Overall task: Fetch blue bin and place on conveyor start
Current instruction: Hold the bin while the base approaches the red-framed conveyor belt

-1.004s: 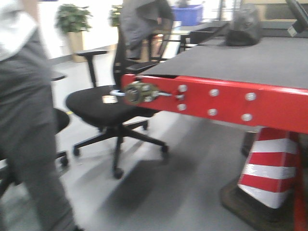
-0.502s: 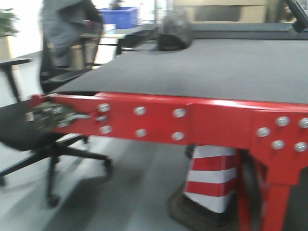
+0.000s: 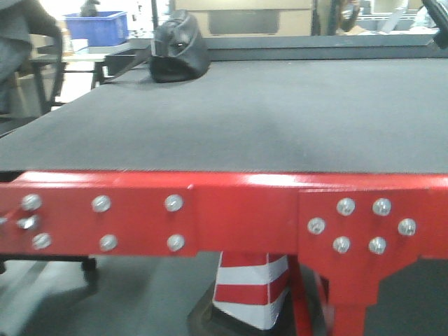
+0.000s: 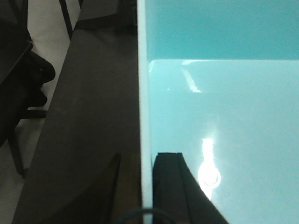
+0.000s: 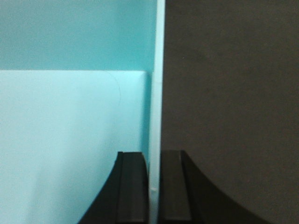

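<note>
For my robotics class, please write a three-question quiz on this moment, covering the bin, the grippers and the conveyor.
1. True or false: the left gripper and the right gripper each clamp a wall of the blue bin.
2. What stands on the floor under the conveyor start? A: a striped cone. B: a stool. C: a bucket.
3. Fill in: the bolted frame at the near end is coloured ____.
Key: 1 true; 2 A; 3 red.
</note>
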Controlling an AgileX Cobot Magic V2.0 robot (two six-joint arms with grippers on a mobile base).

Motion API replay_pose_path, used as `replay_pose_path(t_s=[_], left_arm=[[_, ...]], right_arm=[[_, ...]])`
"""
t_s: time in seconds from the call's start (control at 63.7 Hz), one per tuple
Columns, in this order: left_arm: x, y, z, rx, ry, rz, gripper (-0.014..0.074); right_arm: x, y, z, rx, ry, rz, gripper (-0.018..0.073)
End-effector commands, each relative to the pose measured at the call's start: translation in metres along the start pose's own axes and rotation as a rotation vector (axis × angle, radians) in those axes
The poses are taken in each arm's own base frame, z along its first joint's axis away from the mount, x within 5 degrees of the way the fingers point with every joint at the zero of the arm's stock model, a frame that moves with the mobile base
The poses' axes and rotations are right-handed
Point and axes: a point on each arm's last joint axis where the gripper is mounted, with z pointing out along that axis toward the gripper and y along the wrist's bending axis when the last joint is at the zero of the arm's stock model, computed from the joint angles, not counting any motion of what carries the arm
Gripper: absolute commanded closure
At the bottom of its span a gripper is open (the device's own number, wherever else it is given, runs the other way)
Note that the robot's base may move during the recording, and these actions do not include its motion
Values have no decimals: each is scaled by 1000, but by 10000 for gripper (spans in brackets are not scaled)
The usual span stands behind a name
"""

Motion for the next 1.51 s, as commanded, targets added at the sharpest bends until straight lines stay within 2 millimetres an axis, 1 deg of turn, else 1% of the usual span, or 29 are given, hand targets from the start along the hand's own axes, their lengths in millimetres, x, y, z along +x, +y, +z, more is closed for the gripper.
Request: replay_pose_path(t_s=[0.0,1.491], left_arm=[[-6,1,-7,1,-58,10,708],[-6,1,-7,1,-58,10,708]], right_arm=[[-7,-2,-10,-13,-64,1,724],[-7,-2,-10,-13,-64,1,724]])
